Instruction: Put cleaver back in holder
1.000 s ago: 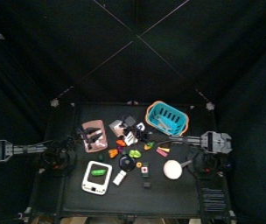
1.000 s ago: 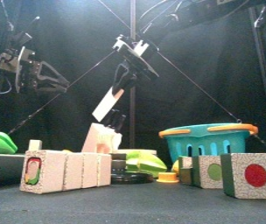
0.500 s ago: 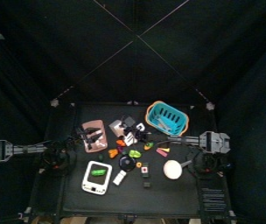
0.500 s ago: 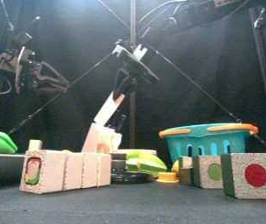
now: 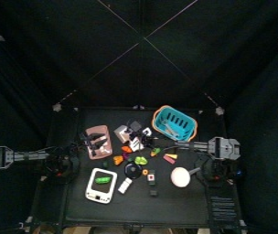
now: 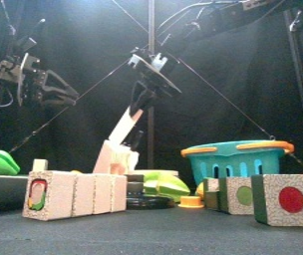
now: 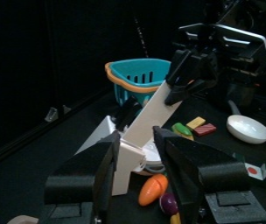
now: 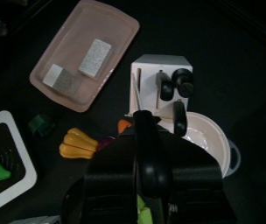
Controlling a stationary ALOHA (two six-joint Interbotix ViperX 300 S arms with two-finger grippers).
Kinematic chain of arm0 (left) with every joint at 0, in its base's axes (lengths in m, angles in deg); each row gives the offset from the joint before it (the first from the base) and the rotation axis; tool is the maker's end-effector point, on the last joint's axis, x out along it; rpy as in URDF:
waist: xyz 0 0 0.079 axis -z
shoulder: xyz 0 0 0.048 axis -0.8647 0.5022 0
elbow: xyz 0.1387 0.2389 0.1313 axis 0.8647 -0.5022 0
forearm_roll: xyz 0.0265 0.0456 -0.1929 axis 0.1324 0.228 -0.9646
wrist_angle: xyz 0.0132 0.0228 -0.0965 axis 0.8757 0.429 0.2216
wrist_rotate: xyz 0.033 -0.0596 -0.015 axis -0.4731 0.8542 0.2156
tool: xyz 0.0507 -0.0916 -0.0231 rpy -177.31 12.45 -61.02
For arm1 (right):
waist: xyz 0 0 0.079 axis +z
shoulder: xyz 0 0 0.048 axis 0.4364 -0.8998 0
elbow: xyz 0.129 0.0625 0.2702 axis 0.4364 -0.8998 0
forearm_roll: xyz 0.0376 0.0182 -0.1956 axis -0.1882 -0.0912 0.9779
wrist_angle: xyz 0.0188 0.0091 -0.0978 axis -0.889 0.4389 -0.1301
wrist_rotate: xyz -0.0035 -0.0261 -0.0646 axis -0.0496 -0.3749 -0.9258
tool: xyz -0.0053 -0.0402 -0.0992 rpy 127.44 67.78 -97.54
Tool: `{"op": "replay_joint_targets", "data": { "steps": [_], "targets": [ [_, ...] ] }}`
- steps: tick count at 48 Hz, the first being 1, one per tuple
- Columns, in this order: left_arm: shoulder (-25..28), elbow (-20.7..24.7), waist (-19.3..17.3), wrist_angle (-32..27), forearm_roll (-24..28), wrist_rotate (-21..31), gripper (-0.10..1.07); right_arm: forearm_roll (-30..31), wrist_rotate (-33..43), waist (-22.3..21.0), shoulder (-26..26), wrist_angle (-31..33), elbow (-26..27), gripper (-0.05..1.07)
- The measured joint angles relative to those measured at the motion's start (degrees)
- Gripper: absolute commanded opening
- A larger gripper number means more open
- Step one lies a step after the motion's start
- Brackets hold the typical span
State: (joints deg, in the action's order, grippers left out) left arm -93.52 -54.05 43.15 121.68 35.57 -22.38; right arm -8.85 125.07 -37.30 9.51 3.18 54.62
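Observation:
My right gripper [image 6: 145, 77] is shut on the black handle of the cleaver [image 6: 125, 127]. The pale blade slants down, its tip at the top of the light wooden holder [image 6: 115, 157]. In the right wrist view the blade shows edge-on [image 8: 136, 94] over the holder [image 8: 157, 70], next to two black knife handles [image 8: 177, 85]. In the left wrist view the cleaver [image 7: 153, 114] leans into the holder [image 7: 119, 147] under my right gripper [image 7: 192, 77]. My left gripper [image 7: 138, 175] is open and empty, left of the holder, over the pink tray.
A teal basket [image 6: 241, 159] stands right of the holder, also seen from above [image 5: 174, 119]. A pink tray [image 8: 84, 52] lies beside the holder, a white bowl [image 7: 247, 129] further off. Picture blocks [image 6: 61, 193] [image 6: 286, 199] stand along the front edge. Small toy foods lie around.
My right gripper has barely moved, and the blade tip is at the top of the holder. The left arm has stayed put.

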Motion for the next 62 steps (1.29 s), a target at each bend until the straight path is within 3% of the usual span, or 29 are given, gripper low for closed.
{"op": "replay_joint_targets", "data": {
  "steps": [35, 62],
  "targets": [
    [0.00, -0.26, 0.00, 0.00, 0.09, 0.00, 0.77, -0.09, 0.09, -0.53, -2.11, 0.18, 1.23, 0.31],
    [0.00, -0.35, -0.09, -0.18, 0.09, 0.09, 0.77, 0.44, -0.44, -0.53, -6.42, 4.31, 5.36, 0.32]
  ]
}}
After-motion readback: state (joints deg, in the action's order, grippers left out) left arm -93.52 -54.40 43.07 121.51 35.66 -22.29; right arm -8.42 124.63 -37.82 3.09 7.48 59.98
